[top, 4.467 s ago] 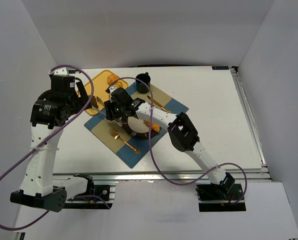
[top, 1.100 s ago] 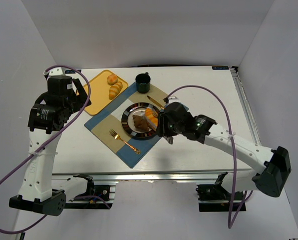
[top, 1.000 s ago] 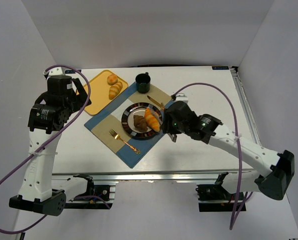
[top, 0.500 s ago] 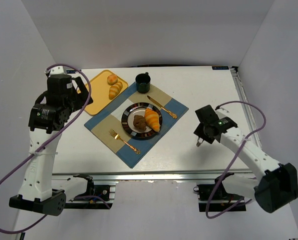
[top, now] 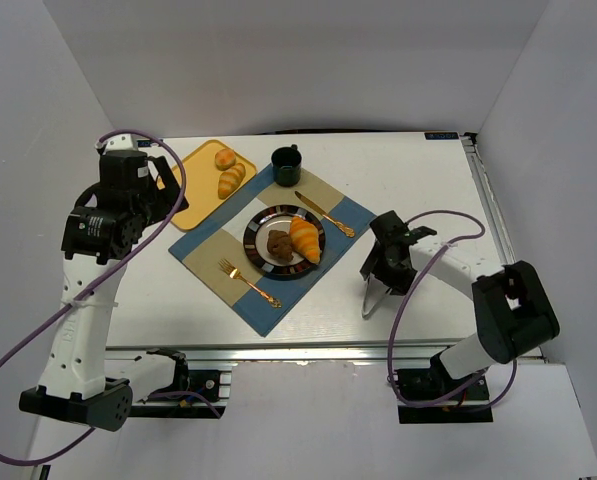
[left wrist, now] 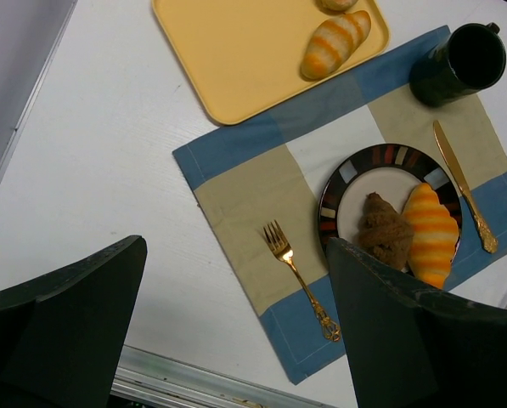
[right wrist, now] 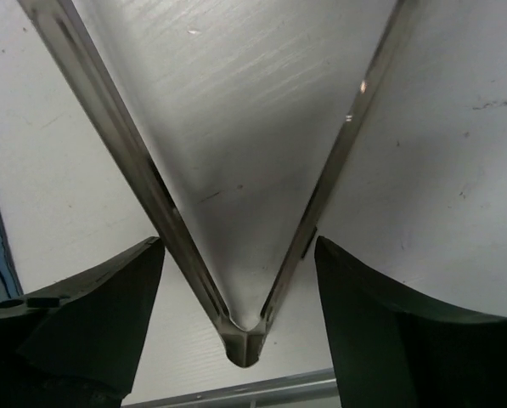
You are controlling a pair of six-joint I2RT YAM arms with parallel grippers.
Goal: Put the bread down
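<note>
Apparently done: croissant (top: 305, 240), dark chunk (top: 279, 244) on plate (top: 261, 220); right gripper (right wrist: 236, 246) spread around tongs (right wrist: 109, 127), left gripper (left wrist: 236, 245) spread; I'd retract both 2.

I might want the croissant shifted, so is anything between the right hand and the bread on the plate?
Nothing upright. Between the right hand and the croissant on the plate lies only the flat placemat corner. The gold knife lies just beyond that line. The tongs lie under the hand.
</note>
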